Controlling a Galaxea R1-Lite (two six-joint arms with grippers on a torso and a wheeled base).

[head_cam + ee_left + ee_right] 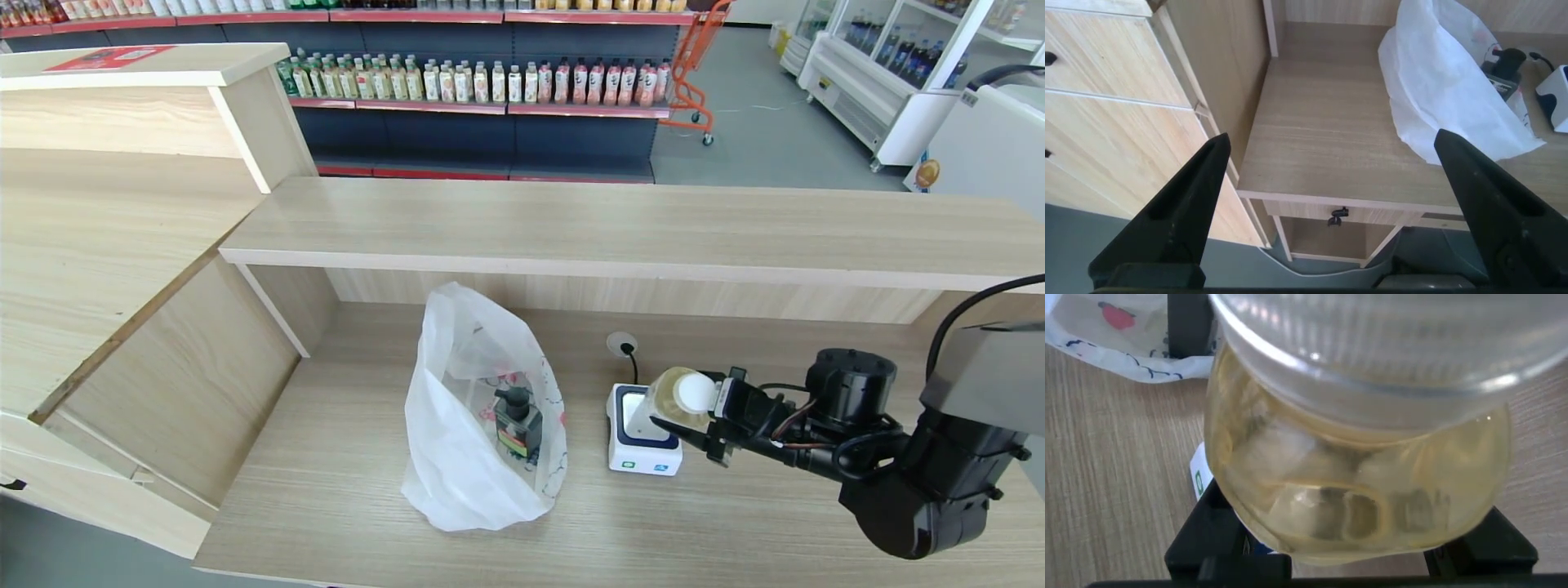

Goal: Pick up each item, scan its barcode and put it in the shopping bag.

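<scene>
A: Item one, right arm?
B: Right arm [914, 465]: black, stretched out from the robot's right side toward its left. The wrist [849, 384] is a round joint with loose cables.
A: Its end piece?
B: Right gripper [692, 408]: jaws clamped on a bottle [673, 392], one on each side, with the cap end toward the wrist.
A: Item two?
B: Left gripper [1331, 204]: two black tapered fingers [1167, 220], spread wide, nothing held between them.
</scene>
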